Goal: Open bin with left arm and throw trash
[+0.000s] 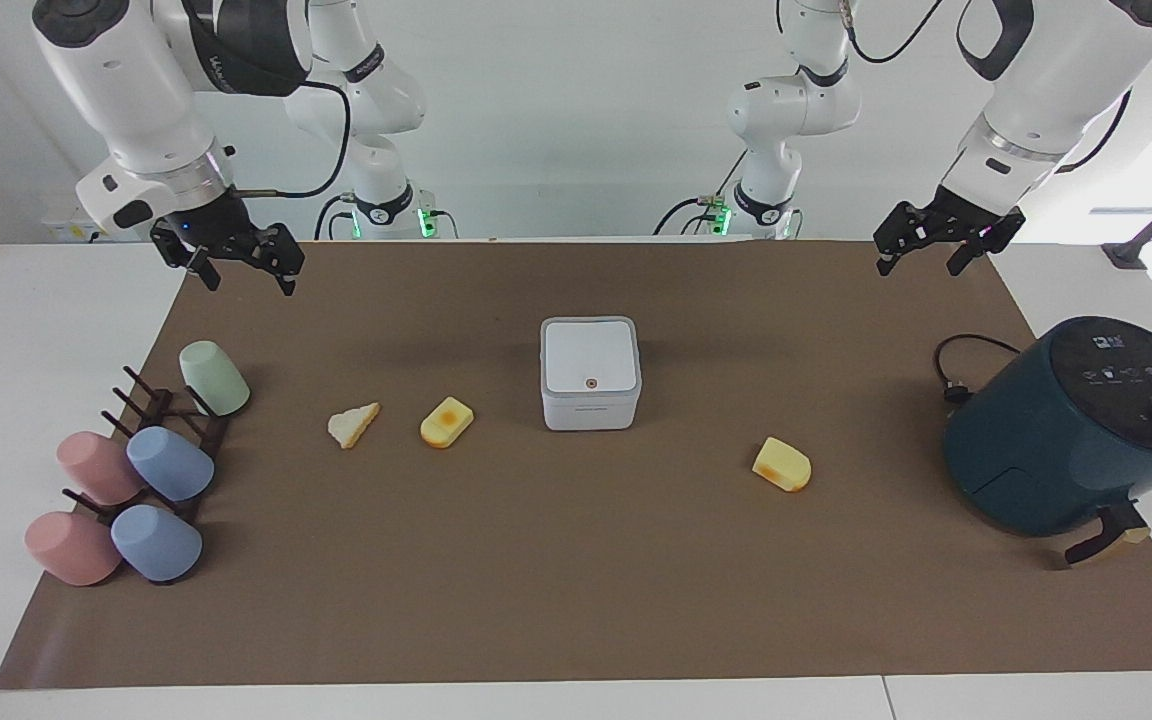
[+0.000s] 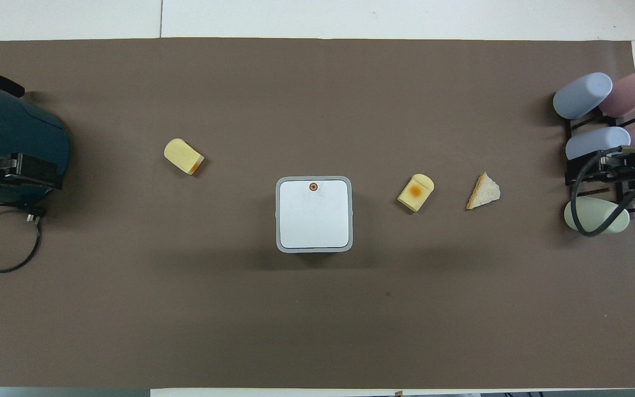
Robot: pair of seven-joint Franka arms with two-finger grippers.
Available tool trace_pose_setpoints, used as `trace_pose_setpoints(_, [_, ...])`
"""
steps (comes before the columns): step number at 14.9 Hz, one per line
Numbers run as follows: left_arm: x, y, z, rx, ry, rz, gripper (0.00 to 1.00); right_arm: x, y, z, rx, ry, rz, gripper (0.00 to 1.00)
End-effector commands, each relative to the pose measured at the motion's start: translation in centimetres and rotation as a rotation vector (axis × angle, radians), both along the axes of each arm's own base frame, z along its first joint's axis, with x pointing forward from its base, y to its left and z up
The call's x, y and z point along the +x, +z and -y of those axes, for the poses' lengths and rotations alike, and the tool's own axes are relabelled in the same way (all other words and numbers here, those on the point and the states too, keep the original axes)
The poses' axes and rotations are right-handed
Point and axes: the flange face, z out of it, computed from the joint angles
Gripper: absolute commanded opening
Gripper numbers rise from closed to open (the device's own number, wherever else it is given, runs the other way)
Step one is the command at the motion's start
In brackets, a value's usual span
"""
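Orange-rimmed wedge (image 1: 782,465), slab (image 1: 446,422) and bread wedge (image 1: 353,425) remain unbinned, bin (image 1: 590,373) lid closed, left gripper (image 1: 939,246) and right gripper (image 1: 241,265) held apart-fingered, unladen.

White glossy arms, black joints, black cables, dark claws.

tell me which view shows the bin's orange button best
The overhead view: it looks straight down on the bin, so the orange button stands out on the shut lid's edge farther from the robots. The facing view shows the button too, smaller and foreshortened.
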Motion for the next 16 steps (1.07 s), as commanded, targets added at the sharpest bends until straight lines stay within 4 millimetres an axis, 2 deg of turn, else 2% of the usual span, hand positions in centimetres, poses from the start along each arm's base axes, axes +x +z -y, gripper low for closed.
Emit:
trace_pose_setpoints(1, [-0.7,0.3,0.1,0.023,-0.005,0.002,1.0,-0.6,0.0,-0.1,0.015,-0.009,0.018,1.0])
trace_pose_setpoints(8, [-0.7,0.4,0.0,0.021,-0.001,0.011,1.0,-0.6,0.1,0.0,0.015,-0.01,0.019,1.0])
trace_pose_setpoints(13, [-0.5,0.5,1.3,0.016,0.002,0.036,1.0,-0.6,0.4,-0.2,0.011,-0.015,0.019,1.0])
trace_pose_setpoints(15, [-0.3,0.4,3.6,0.003,0.062,0.06,1.0,-0.6,0.3,0.0,0.012,-0.016,0.016,1.0])
trace_pose_setpoints(16, [-0.1,0.3,5.5,-0.019,0.084,0.074,0.99,-0.6,0.3,0.0,0.012,-0.01,0.018,1.0])
